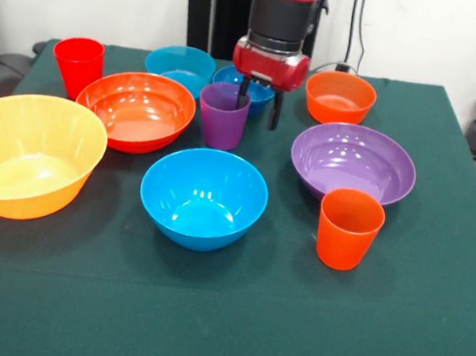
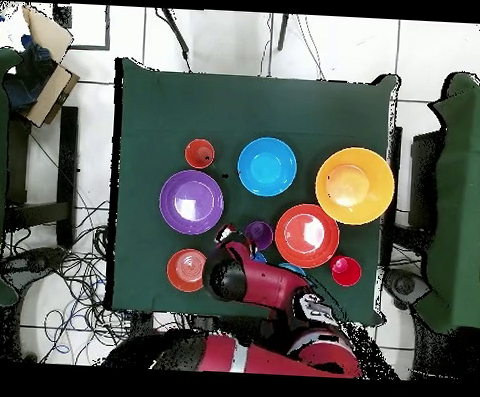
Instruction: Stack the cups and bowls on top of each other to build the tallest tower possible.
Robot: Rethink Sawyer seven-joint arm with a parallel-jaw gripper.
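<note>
My gripper [image 1: 258, 105] hangs open over the right rim of the purple cup [image 1: 222, 118]. One finger dips inside the cup and the other hangs outside to its right. The small blue bowl [image 1: 256, 92] sits just behind, partly hidden by the gripper. The red cup [image 1: 79, 65] stands far left and the orange cup [image 1: 349, 229] near right. The other bowls stand apart: teal [image 1: 180, 67], small orange [image 1: 340, 97], orange-red [image 1: 138, 111], wide purple [image 1: 353, 163], medium blue [image 1: 203, 198] and yellow-orange [image 1: 27, 154]. Nothing is stacked. Overhead, the purple cup [image 2: 259, 235] lies beside my arm [image 2: 250, 282].
The green table [image 1: 221, 322] has bare cloth along its near edge. In the overhead view chairs and cables lie on the floor round the table [image 2: 149, 102].
</note>
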